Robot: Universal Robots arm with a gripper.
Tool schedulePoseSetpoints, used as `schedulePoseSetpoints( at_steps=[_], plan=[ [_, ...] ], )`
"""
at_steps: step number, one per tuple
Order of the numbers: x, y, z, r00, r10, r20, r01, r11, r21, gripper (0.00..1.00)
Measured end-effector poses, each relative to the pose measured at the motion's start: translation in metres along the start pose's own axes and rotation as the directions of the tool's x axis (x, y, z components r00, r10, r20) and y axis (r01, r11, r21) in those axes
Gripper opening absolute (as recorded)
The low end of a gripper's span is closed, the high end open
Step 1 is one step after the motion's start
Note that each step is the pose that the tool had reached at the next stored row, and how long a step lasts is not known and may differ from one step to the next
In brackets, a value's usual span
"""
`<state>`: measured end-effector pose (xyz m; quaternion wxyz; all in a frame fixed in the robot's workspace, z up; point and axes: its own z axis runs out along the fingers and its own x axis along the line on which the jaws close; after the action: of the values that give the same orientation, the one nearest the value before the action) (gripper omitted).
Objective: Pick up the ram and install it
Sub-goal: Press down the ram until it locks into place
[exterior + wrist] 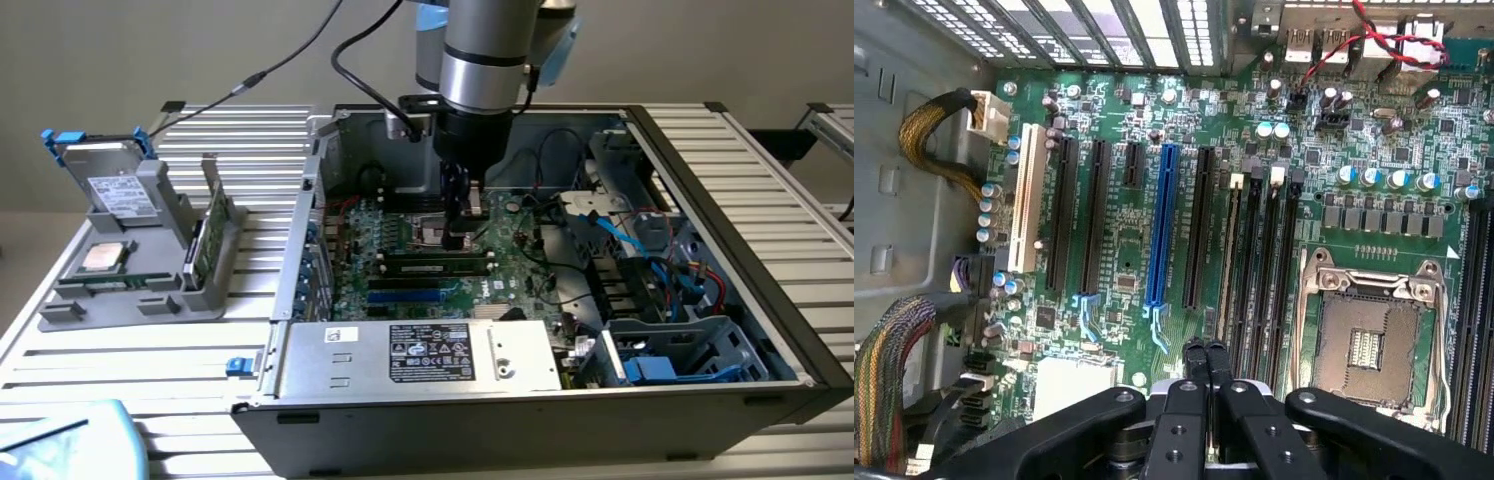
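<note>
The ram (430, 266) is a long dark stick with pale labels. It sits lengthwise in a slot on the green motherboard (400, 235) inside the open computer case (747, 200). My gripper (462, 240) points straight down over the board, its tips just behind and above the stick's right half. In the wrist view my gripper (1204, 347) is shut, the two black fingertips pressed together with nothing between them. They hang over the end of the row of long black memory slots (1259, 260), beside the open processor socket (1369, 340).
A grey fixture (120, 300) on the exterior view's left holds another green board (210, 235) upright, a silver processor (104, 258) and a drive (118, 185). The power supply (420, 355) fills the case's front. Blue and red cables (667, 270) lie on the right.
</note>
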<state>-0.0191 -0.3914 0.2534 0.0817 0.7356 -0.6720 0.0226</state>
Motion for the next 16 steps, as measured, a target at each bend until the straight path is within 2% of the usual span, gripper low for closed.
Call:
schedulePoseSetpoints(
  at_steps=[16],
  plan=[
    [-0.0001,0.0018,0.0001,1.0,0.003,0.0009,-0.003,1.0,-0.0003,0.1]
  ],
)
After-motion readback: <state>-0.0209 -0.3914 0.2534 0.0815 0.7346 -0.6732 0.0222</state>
